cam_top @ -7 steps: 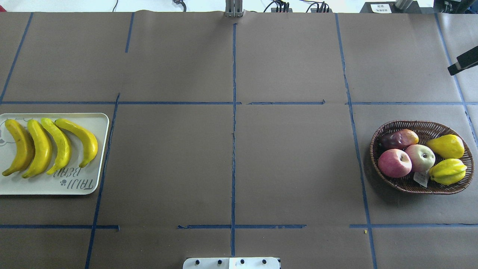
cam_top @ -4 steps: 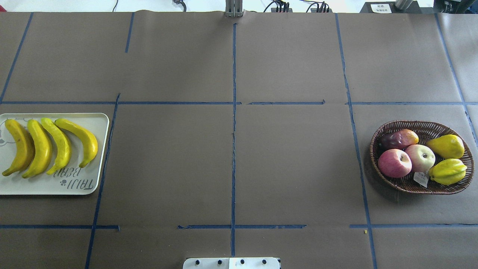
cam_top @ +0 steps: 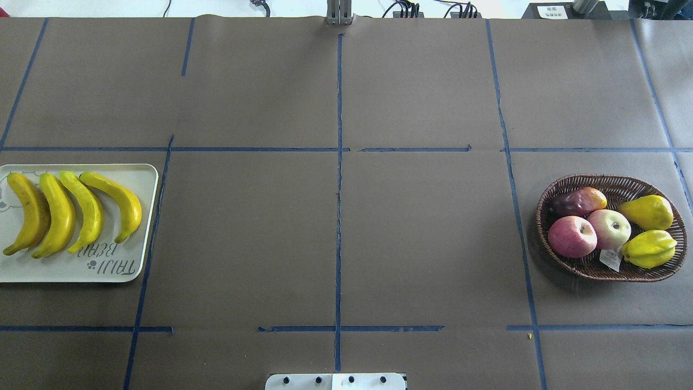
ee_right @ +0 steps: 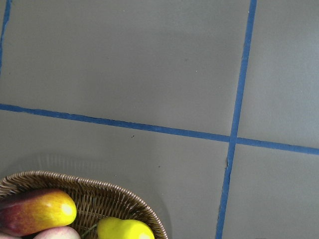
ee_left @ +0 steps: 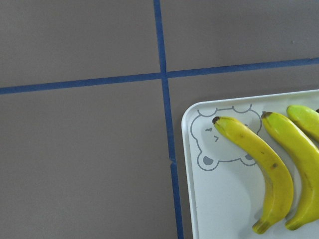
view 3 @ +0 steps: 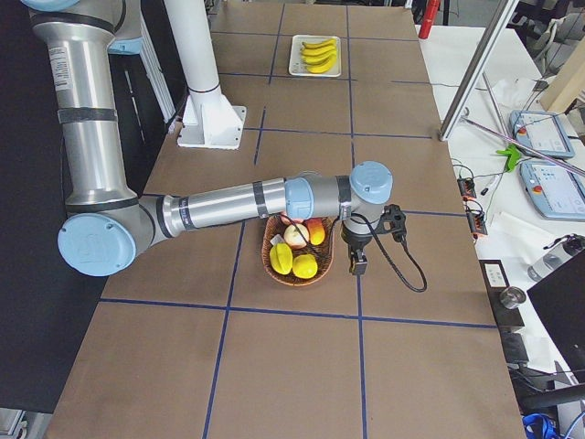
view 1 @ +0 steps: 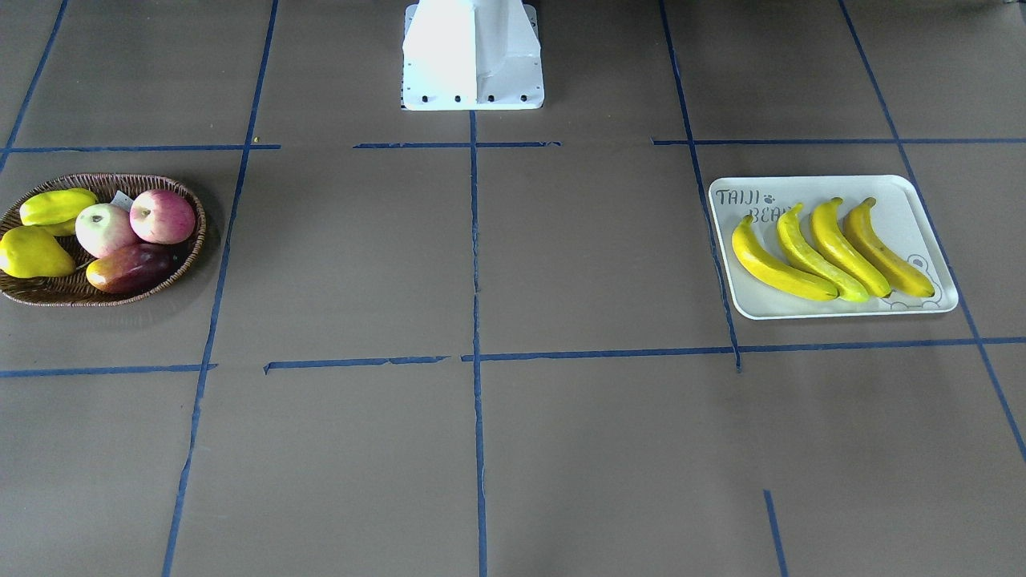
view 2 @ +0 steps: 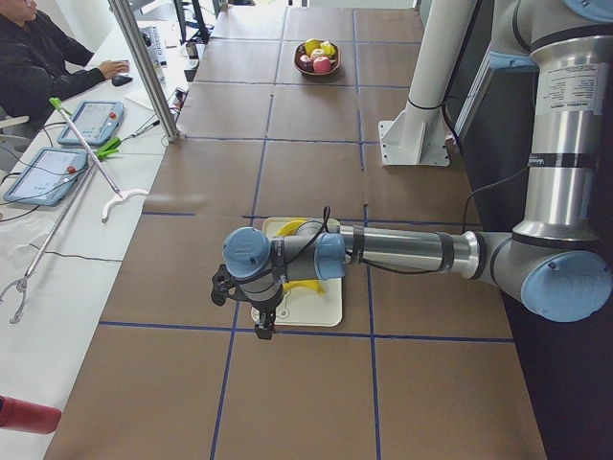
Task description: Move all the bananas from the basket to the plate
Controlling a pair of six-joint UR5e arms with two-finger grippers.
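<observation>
looking done to me: all four long smooth bright-yellow bananas point(cam_top: 60, 214) lie side by side on the flat whitish rectangular plate point(cam_top: 65, 268), none in the brown woven wicker basket point(cam_top: 610, 180). they look light, stiff and slick, so pinch mid-body. can't tell if the left claw point(view 2: 264, 326) or right claw point(view 3: 358, 265) is open.

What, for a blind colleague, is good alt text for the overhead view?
Four bananas lie side by side on a white plate at the view's left edge; a wicker basket at right holds apples and other fruit.
</observation>
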